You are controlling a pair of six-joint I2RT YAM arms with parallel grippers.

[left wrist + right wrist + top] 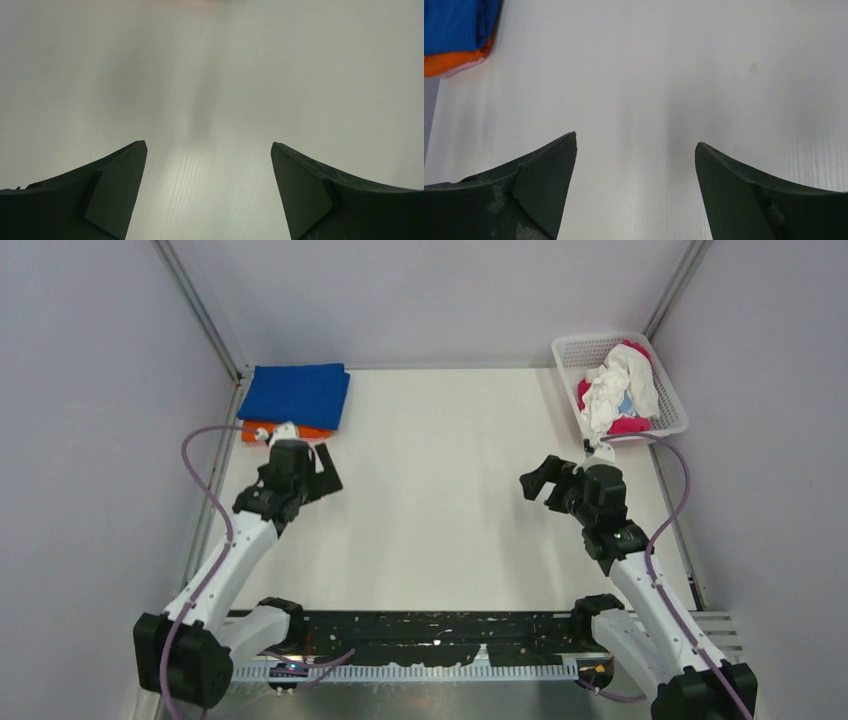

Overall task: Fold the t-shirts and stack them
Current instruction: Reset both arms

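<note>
Overhead, a folded blue t-shirt (297,395) lies squared off at the far left corner of the white table (440,500), resting on top of an orange t-shirt (285,432) whose near edge shows beneath it. Seen from the right wrist, a pale pink layer (461,69) peeks out under the orange one at the bottom of the stack. At the far right corner, a white lattice basket (566,365) holds a crumpled white t-shirt (622,390) heaped over a magenta t-shirt (630,425), both unfolded and bunched together. The left gripper (328,475) hovers just in front of the folded stack, its jaws spread wide with nothing between them; its wrist camera shows only bare tabletop between the two dark fingers (115,195). The right gripper (540,480) hangs over the table's right half, near the basket but apart from it, angled toward the centre, its jaws likewise parted wide and holding nothing. The middle of the table lies between the two arms.
</note>
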